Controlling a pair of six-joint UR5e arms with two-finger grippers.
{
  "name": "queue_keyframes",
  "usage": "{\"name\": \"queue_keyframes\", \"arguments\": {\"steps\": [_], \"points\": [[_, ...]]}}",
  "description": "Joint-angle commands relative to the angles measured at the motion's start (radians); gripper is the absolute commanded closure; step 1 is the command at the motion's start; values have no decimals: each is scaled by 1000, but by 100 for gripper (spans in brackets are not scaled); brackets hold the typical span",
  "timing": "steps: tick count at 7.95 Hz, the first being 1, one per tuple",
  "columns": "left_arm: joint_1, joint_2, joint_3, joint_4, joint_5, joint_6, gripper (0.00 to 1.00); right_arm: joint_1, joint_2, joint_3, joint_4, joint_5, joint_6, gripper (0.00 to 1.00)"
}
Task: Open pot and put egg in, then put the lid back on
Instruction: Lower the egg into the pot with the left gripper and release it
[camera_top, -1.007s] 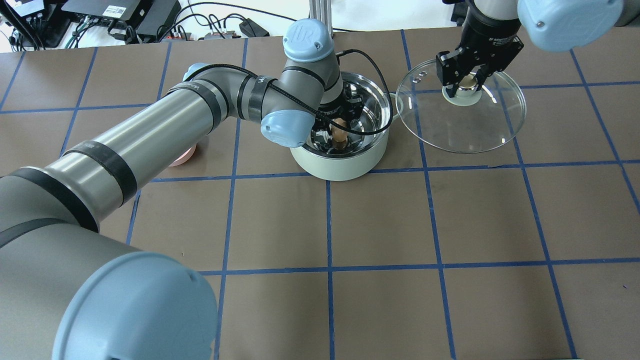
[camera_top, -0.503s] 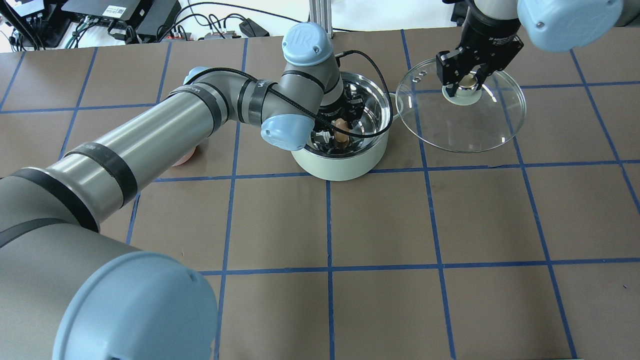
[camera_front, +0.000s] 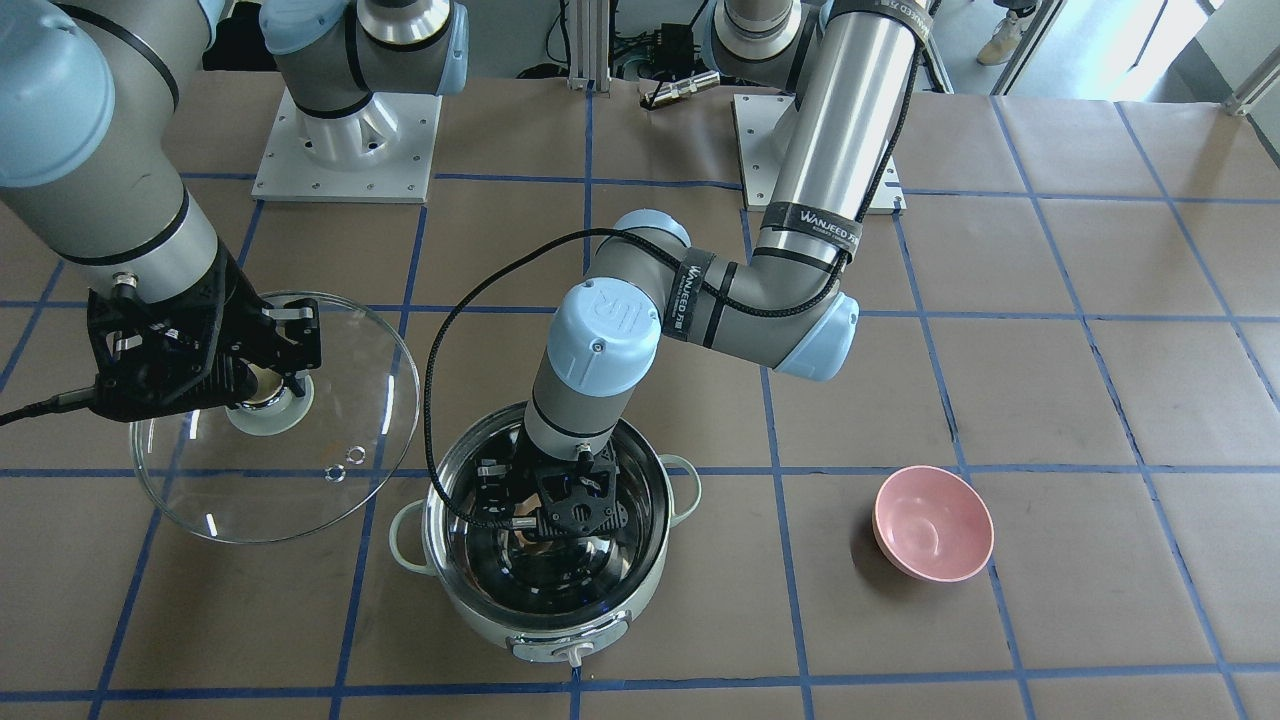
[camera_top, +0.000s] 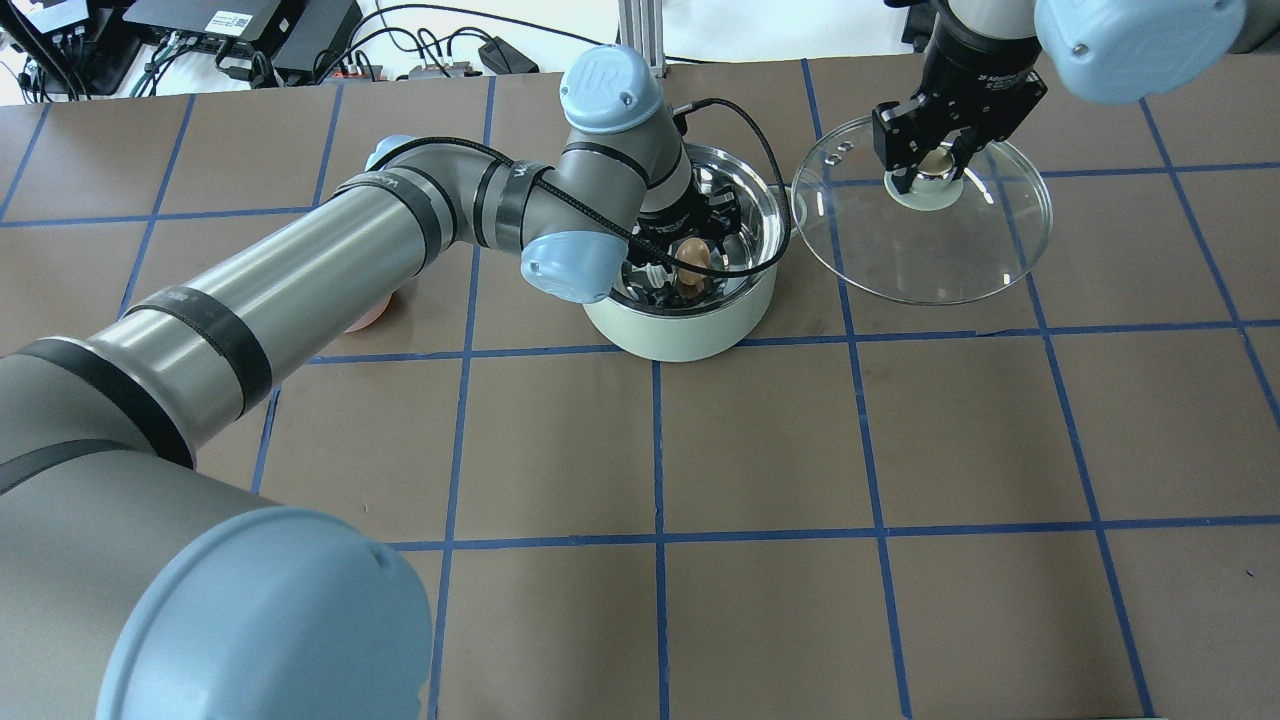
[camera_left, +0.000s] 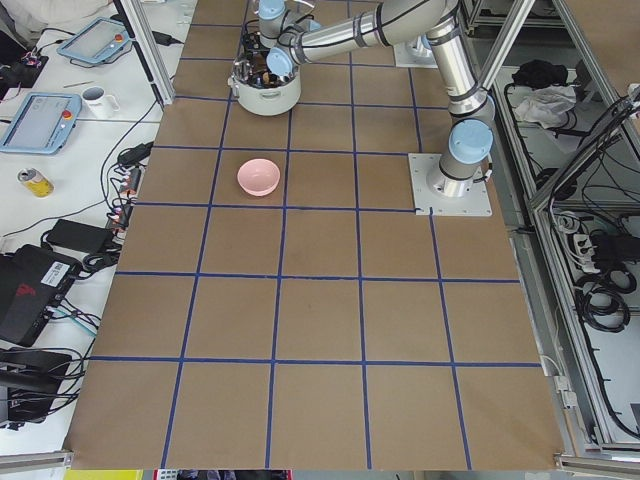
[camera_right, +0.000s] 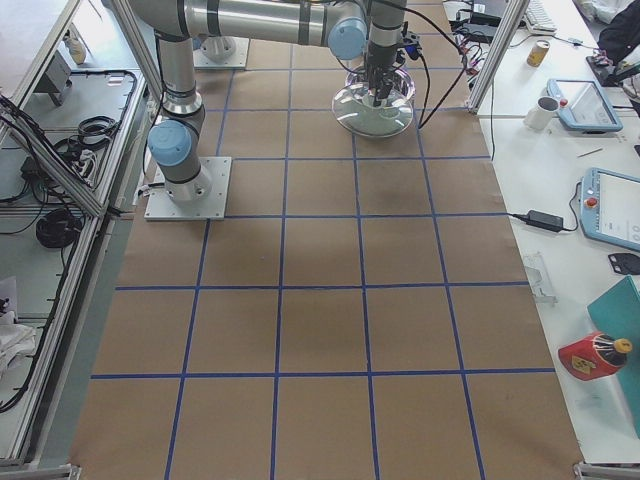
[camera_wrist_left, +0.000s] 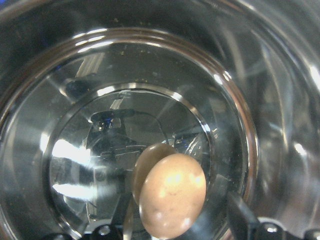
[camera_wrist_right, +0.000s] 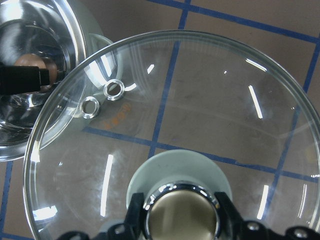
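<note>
The pale mint pot (camera_top: 680, 335) stands open at the table's far middle; it also shows in the front view (camera_front: 600, 620). My left gripper (camera_top: 688, 265) reaches down inside it (camera_front: 545, 525). The light-brown egg (camera_top: 692, 258) lies on the shiny steel bottom. In the left wrist view the egg (camera_wrist_left: 172, 200) touches its own reflection, and a gap shows between it and the dark finger (camera_wrist_left: 242, 217) on its right, so the gripper looks open. My right gripper (camera_top: 935, 165) is shut on the beige knob of the glass lid (camera_top: 930, 250) and holds it just right of the pot (camera_wrist_right: 200, 115).
A small pink bowl (camera_front: 933, 523) sits on the brown paper on the robot's left of the pot, partly hidden under my left arm in the overhead view (camera_top: 365, 315). The lid's edge overlaps the pot's loop handle (camera_wrist_right: 102, 42). Cables and electronics (camera_top: 250, 40) line the far edge.
The egg has shifted slightly right inside the pot. The left arm has barely moved. The right gripper and the lid have stayed still.
</note>
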Motion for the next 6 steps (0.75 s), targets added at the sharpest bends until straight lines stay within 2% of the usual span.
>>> {"name": "queue_keyframes", "arguments": {"steps": [1,4,5,6], "points": [[0,41,1,6,-5,22,18,-2,0,0,-2,2,-8,100],[6,119,9,-7,0,100,14,-2,0,0,-18,-2,-9,100],[30,142,12,-17,1,147,9,-2,0,0,-21,2,-8,100],[67,183,12,-90,1,190,9,0,-2,-2,-23,6,0,100]]}}
